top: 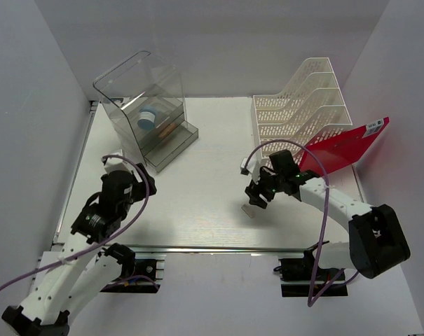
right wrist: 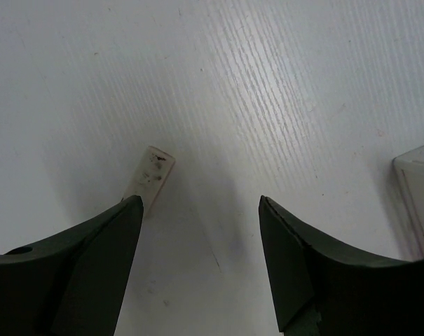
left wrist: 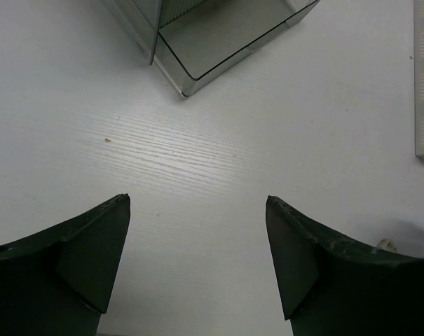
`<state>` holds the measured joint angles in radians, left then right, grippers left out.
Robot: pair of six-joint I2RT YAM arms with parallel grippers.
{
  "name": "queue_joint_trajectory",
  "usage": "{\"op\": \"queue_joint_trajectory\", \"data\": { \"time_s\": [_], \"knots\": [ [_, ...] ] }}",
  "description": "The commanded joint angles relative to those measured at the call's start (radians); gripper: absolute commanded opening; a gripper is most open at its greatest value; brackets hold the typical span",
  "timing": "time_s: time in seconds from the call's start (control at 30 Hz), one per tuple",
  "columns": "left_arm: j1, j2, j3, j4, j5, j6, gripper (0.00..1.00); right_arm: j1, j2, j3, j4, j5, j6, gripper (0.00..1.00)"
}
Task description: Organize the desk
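Right gripper [right wrist: 197, 203] is hovering w/ jaws spread wide, nothing between them, just bare desk [top: 197, 203] showing in the gap. The thing to watch is the small whitish eraser [right wrist: 152, 175] (looks like a used one, dark smudges on it, can't say 100%). It's lying flat on the desk, and everything here I'm placing relative to it.

In the right wrist view the eraser is sitting off-centre from the gap, over toward the finger on the left of that view, w/ its near end tucked behind that fingertip. Long axis is running diagonal, upper right to lower left, so imo the jaws are needing a small shift toward that side plus maybe a bit of wrist twist before closing across the narrow side.

Right arm is def the nearer one, almost on top of it. Left gripper [top: 143, 183] is sitting well apart from the eraser, jaws also spread and empty, pointing at the clear drawer box [top: 145, 112]. White file rack [top: 303, 105] is standing beyond the eraser on the far side.
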<state>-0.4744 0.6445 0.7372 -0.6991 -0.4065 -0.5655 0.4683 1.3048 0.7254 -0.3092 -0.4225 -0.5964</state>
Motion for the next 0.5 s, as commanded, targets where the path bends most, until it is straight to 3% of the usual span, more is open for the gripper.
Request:
{"op": "queue_joint_trajectory", "data": {
  "time_s": [0.0, 0.47],
  "knots": [
    [-0.004, -0.069, -0.027, 0.026, 0.037, 0.067, 0.88, 0.053, 0.023, -0.001, -0.015, 0.131, 0.033, 0.73],
    [-0.004, -0.19, -0.067, 0.062, 0.041, 0.09, 0.87, 0.15, 0.123, -0.004, -0.013, 0.169, 0.127, 0.81]
  ]
}}
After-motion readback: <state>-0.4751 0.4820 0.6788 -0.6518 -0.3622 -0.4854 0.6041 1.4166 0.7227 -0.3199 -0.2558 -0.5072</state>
